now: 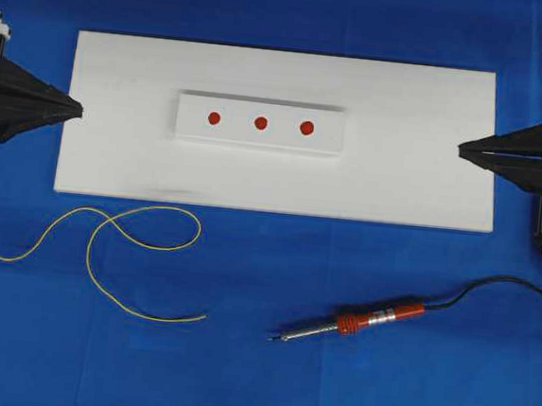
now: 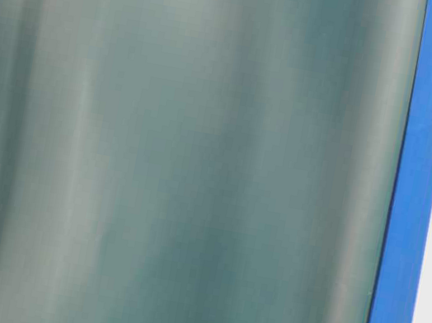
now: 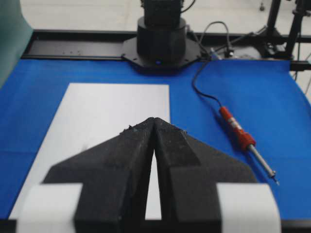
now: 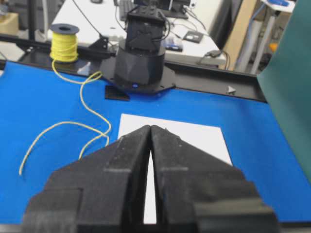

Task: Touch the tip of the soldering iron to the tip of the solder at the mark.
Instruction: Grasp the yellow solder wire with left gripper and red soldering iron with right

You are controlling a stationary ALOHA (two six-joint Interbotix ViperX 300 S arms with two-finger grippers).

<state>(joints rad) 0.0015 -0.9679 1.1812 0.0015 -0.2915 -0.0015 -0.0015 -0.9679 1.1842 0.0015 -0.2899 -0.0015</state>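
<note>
Blue cloth (image 1: 360,268) covers the bench, with a white board (image 1: 114,151) laid across its middle and a smaller white block (image 1: 192,130) on the board bearing three red marks (image 1: 260,122) in a row.

Both pincers are parked at the board's short ends, pressed together and holding nothing: the left gripper (image 1: 78,107) at the left edge, the right gripper (image 1: 462,149) at the right edge, each pointing inward at the block.

Off the board on the near cloth, the soldering iron (image 1: 365,322) lies towards the right gripper's side. Its long axis runs slightly slanted, with the tip of the soldering iron (image 1: 272,338) pointing left and the black cord (image 1: 492,284) trailing off right. The right arm looks nearer to its handle.

On the left gripper's side, the solder (image 1: 136,224) curls in loose loops, and the tip of the solder (image 1: 204,317) ends near the centre, well apart from the iron's tip. The left arm is nearer to it.

Neither tool has been picked up, so the task appears to be at its start; each gripper would have to reach off the board towards the near cloth.
</note>
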